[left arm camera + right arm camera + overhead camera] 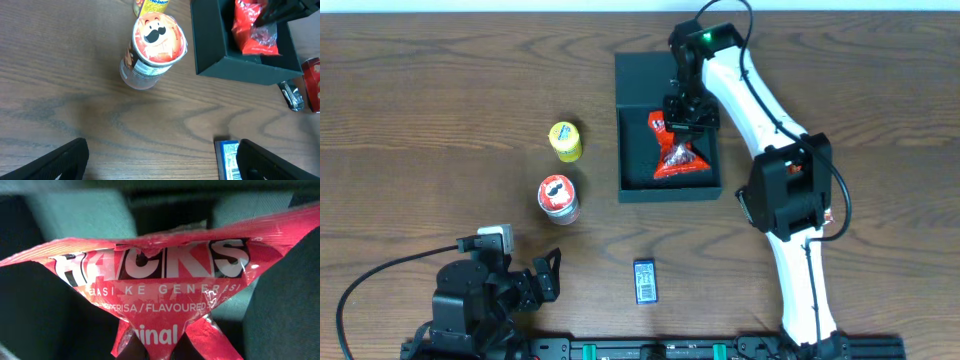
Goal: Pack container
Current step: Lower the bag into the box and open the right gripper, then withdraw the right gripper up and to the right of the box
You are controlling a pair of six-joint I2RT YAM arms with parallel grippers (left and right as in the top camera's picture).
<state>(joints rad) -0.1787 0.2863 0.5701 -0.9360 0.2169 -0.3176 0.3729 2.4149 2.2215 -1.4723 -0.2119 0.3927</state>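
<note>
The dark teal container (670,193) stands open at the table's middle, its lid (642,76) lying flat behind it. My right gripper (686,128) is inside it, shut on a red snack bag (678,160), whose lower end hangs down in the box. In the right wrist view the bag (165,275) is pinched around its middle between the fingers (172,347), with the teal walls (280,315) around it. My left gripper (552,275) is open and empty at the front left. In its wrist view (162,160) the container (235,67) and the bag (252,35) lie ahead.
A yellow can (565,141) and a red-topped can with a moustache face (558,198) stand left of the container. A small blue pack (646,281) lies near the front edge, by my left gripper's right finger (227,160). The moustache can (155,50) also shows ahead of it.
</note>
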